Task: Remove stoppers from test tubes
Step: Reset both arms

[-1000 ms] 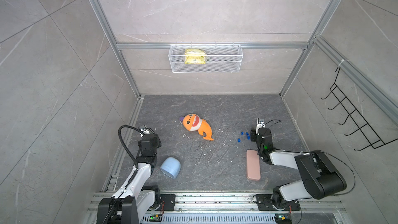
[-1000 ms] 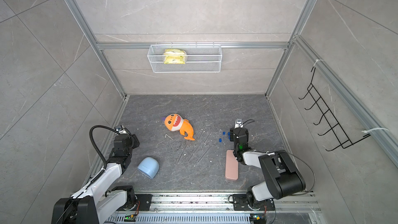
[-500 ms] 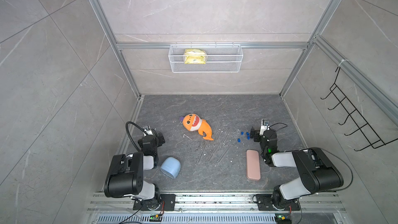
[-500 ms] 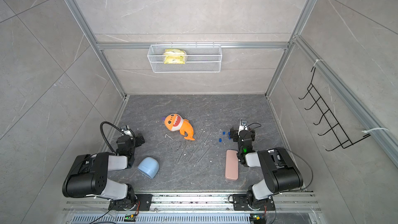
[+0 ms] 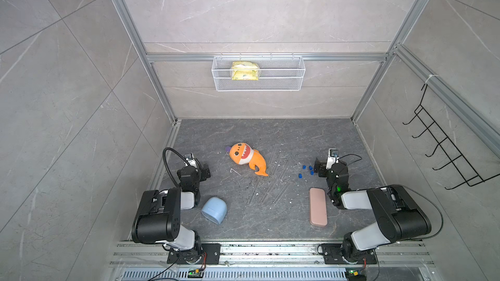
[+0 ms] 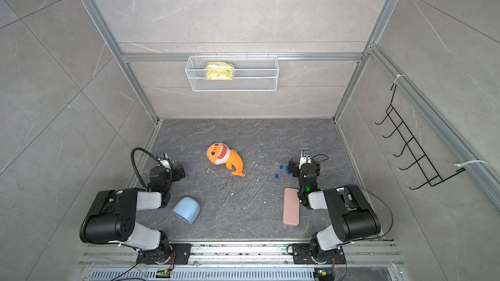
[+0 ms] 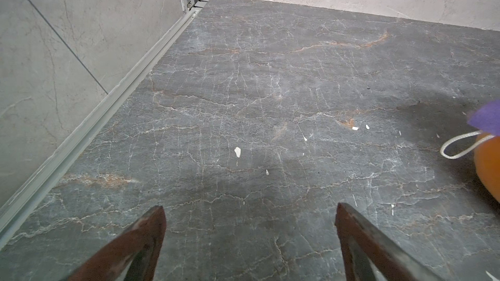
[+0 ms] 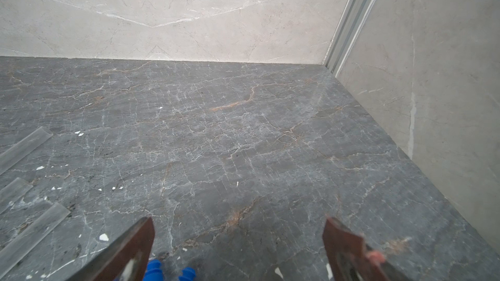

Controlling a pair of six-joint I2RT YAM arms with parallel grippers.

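Several tiny blue stoppers (image 5: 303,167) (image 6: 281,167) lie loose on the dark floor just left of my right gripper (image 5: 328,164) (image 6: 304,165). In the right wrist view two stoppers (image 8: 154,268) sit beside the inner face of one finger of this gripper (image 8: 238,223), which is open and empty. Several clear test tubes (image 5: 270,185) (image 6: 243,187) (image 8: 35,228) lie side by side mid-floor, the ends I see unplugged. My left gripper (image 5: 193,168) (image 6: 167,168) (image 7: 249,209) rests near the left wall, open over bare floor.
An orange shark toy (image 5: 247,158) (image 7: 487,168) lies behind the tubes. Near the front lie a blue cup (image 5: 214,210) on its side and a pink case (image 5: 318,206). A bent white stick (image 5: 235,171) and white crumbs dot the floor. A wire basket (image 5: 258,77) hangs on the back wall.
My left gripper has come down, and both grippers have opened wider. The stoppers and tubes have not moved.
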